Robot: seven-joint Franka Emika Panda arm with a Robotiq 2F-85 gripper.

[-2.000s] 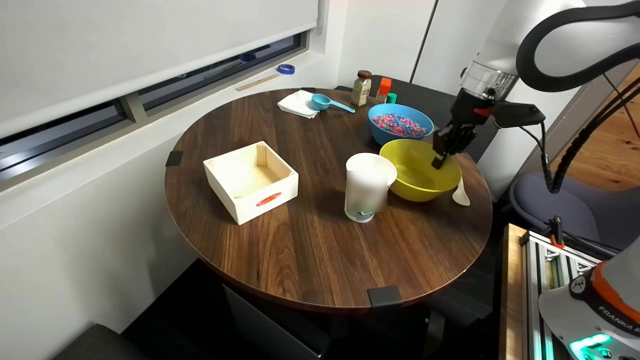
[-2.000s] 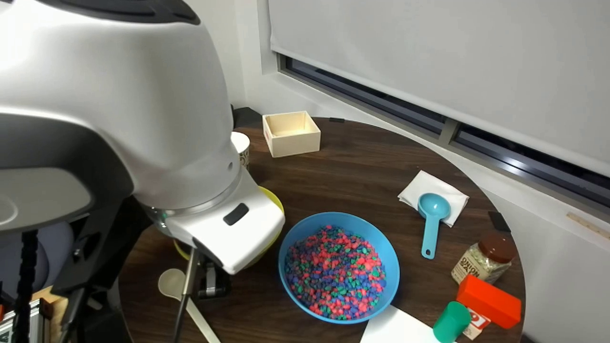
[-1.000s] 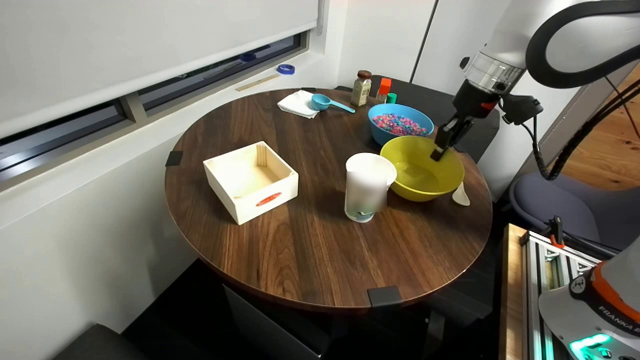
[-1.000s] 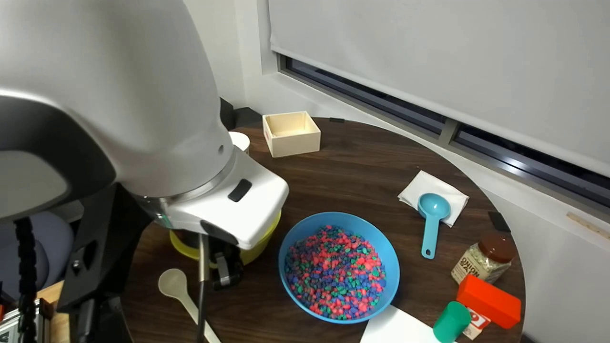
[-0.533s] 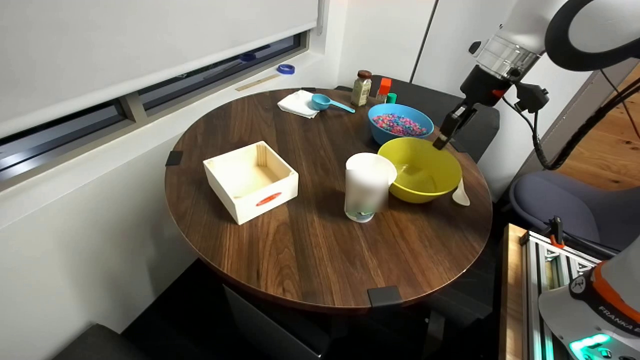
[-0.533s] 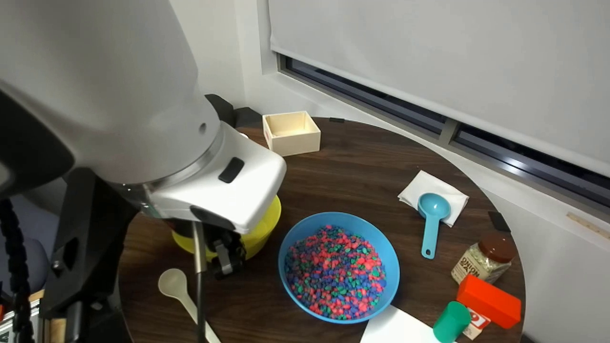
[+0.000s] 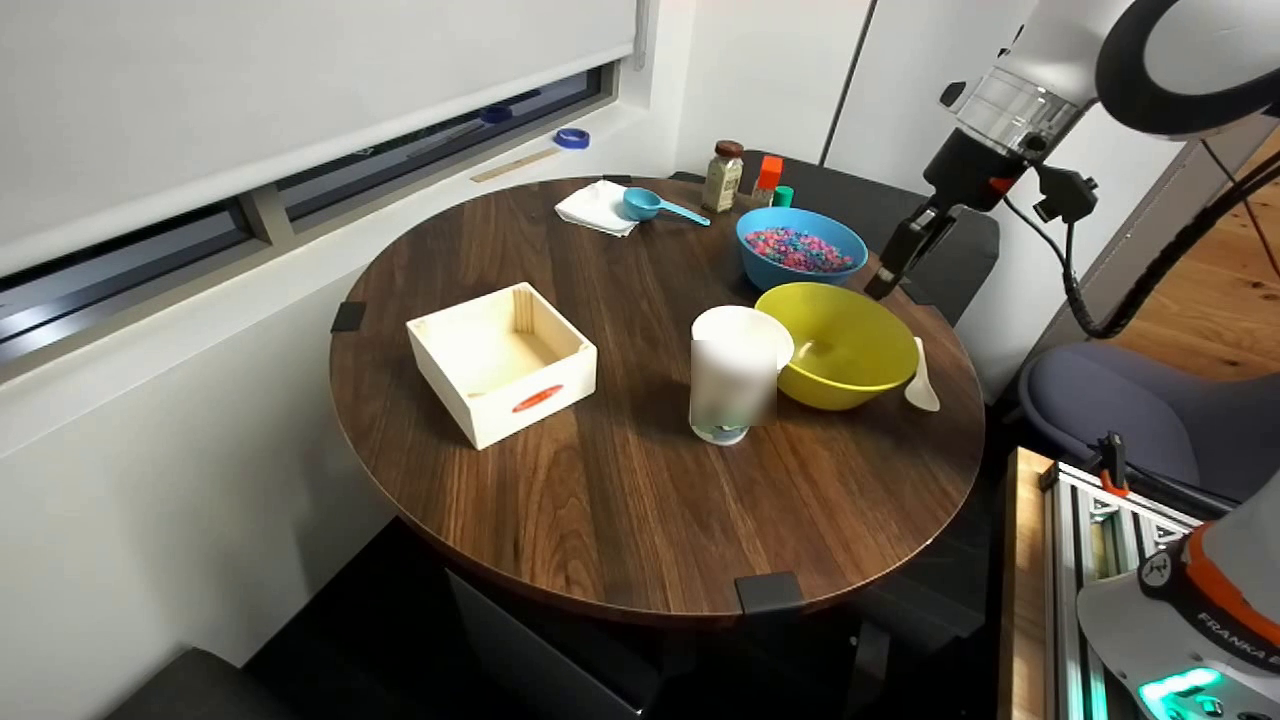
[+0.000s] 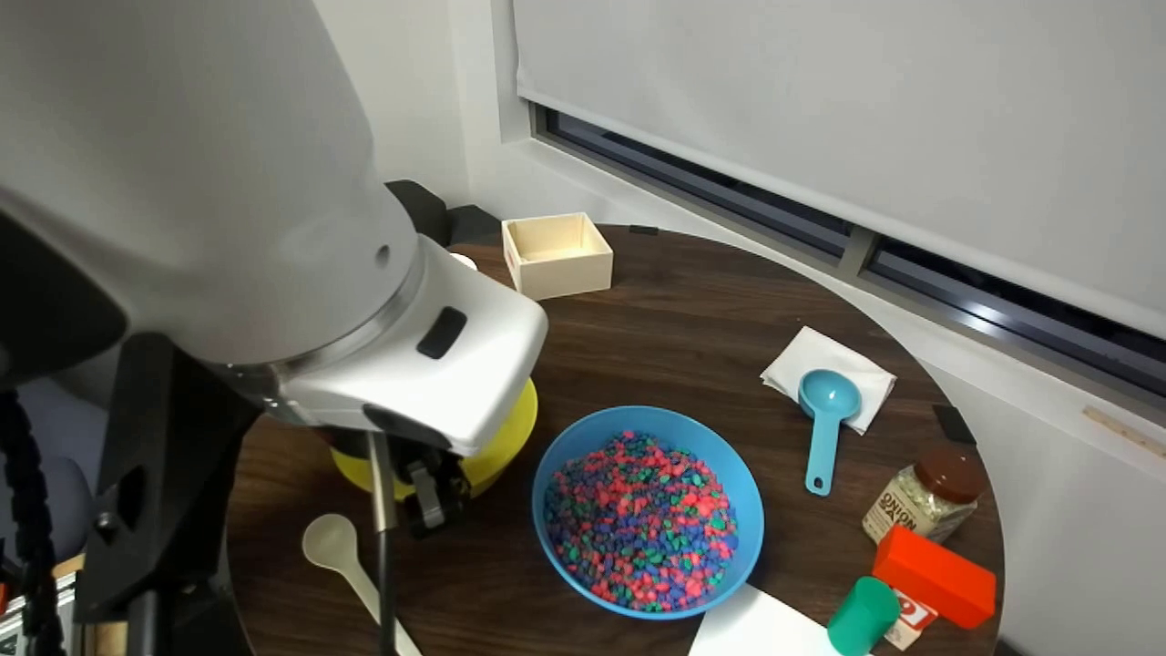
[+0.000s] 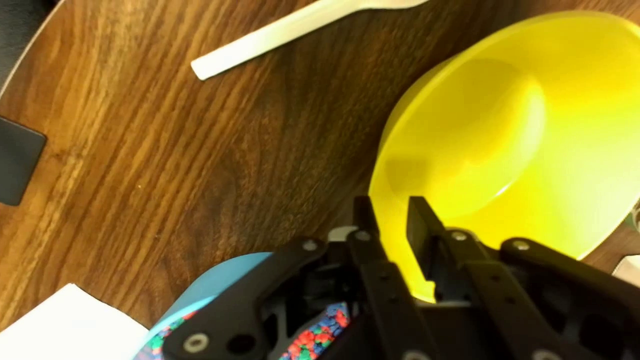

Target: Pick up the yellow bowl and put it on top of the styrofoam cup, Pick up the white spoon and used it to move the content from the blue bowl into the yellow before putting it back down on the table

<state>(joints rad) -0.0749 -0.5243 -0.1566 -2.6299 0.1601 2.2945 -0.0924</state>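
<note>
The yellow bowl (image 7: 845, 345) stands on the dark table (image 7: 600, 520) just beyond the styrofoam cup (image 7: 735, 390); I cannot tell if they touch. It looks empty. My gripper (image 7: 880, 288) is at the bowl's far rim. In the wrist view its parted fingers (image 9: 391, 207) show a gap over the edge of the yellow bowl (image 9: 500, 150), with nothing clamped. The white spoon (image 8: 351, 565) lies on the table beside the bowl, its handle also in the wrist view (image 9: 280, 35). The blue bowl (image 8: 751, 510) holds the multicoloured content (image 8: 638, 528).
A wooden box (image 7: 500, 370) stands on the table's left part. A blue scoop (image 8: 827, 419) lies on a white napkin (image 8: 852, 364). A spice jar (image 8: 925, 497), a red-topped box (image 8: 938, 579), a green cylinder (image 8: 861, 615) and white paper (image 8: 756, 629) are near the blue bowl.
My gripper has risen and drawn back from inside the yellow bowl to its far rim. The bowl shifted slightly, and its far rim has dropped since half a second ago.
</note>
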